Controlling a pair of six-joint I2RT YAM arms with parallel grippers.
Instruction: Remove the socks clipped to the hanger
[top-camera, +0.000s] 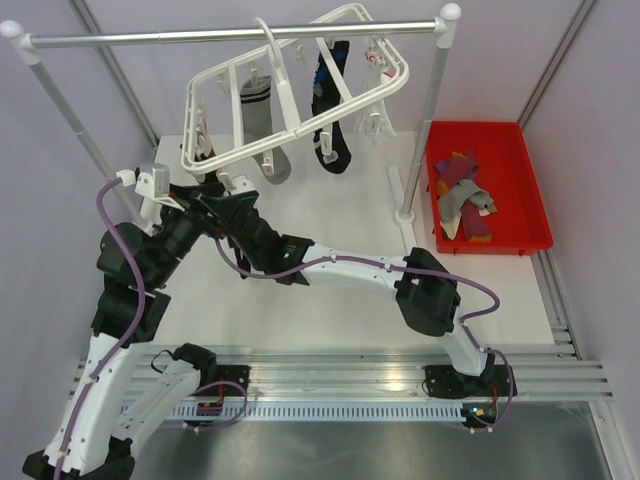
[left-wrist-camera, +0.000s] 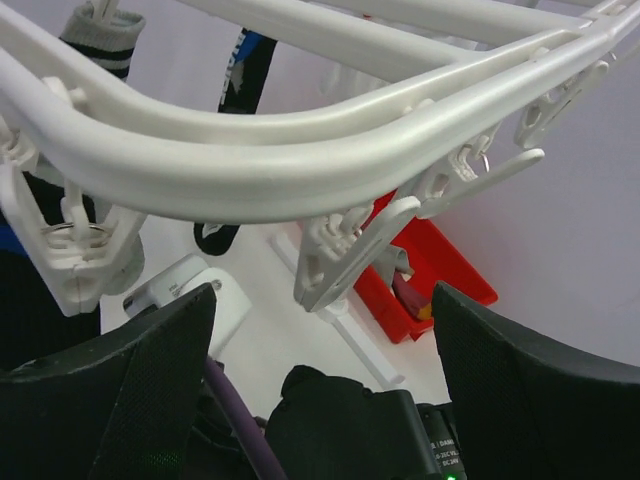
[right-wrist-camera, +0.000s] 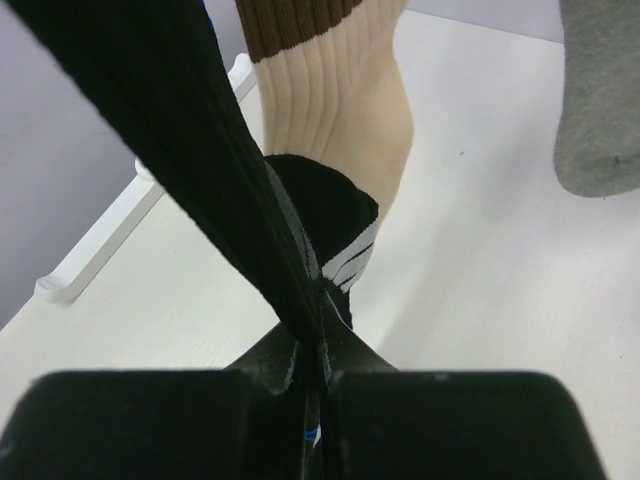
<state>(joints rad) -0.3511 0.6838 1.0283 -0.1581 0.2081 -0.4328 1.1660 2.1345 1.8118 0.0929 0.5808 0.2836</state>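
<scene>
While the right gripper (right-wrist-camera: 318, 372) is clamped shut on the lower end of a black sock (right-wrist-camera: 170, 120), which runs taut up and to the left out of its wrist view, the left gripper (left-wrist-camera: 322, 330) stands wide open just under the hanger (left-wrist-camera: 300, 170). It holds nothing, and a white clip (left-wrist-camera: 345, 255) dangles above the gap between its fingers (left-wrist-camera: 130, 390). Just behind the black sock hangs a brown-and-cream sock (right-wrist-camera: 335, 110), and a grey sock (right-wrist-camera: 600, 100) hangs apart to the right. Seen from above, the hanger hangs tilted by its hook from a silver rail (top-camera: 200, 37), with the grey sock and a black-and-blue sock (top-camera: 330, 120) clipped to it. Both arms reach under its near left corner. On the right side of the table (top-camera: 350, 215), a red bin (top-camera: 505, 150) holds a heap of loose socks (top-camera: 462, 195).
</scene>
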